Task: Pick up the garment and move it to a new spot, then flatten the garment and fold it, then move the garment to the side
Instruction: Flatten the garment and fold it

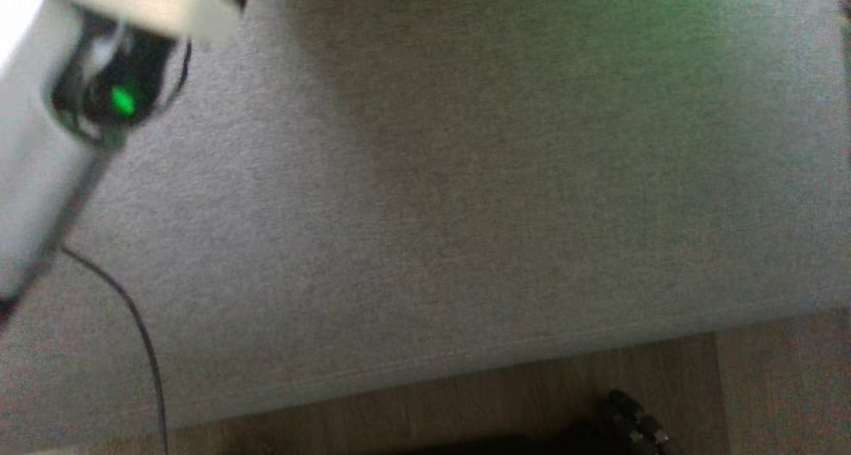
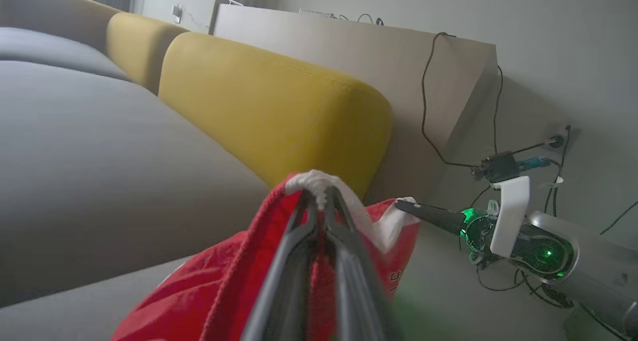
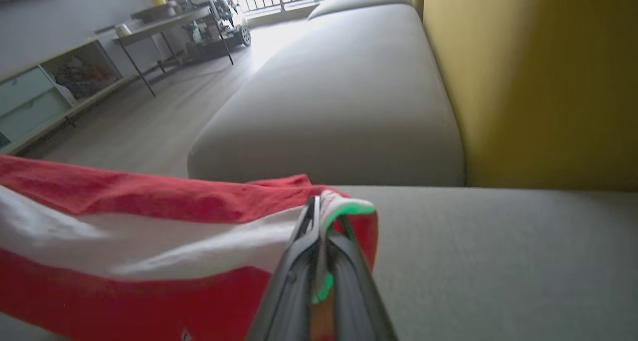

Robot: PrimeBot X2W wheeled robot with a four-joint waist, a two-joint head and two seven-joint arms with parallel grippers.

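Left fingers (image 2: 310, 209) clamped on red garment (image 2: 224, 276) hem, frame centre | right fingers (image 3: 311, 221) clamped on its corner | yellow cushion (image 2: 279, 101) behind

Pale forearm (image 1: 26, 175), green-lit black wrist (image 1: 120, 99), long dark fingers (image 2: 349, 281)

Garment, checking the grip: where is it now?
In both wrist views the red garment is held over the grey sofa seat, near the yellow backrest, its white edge pinched by the left claw and right claw.
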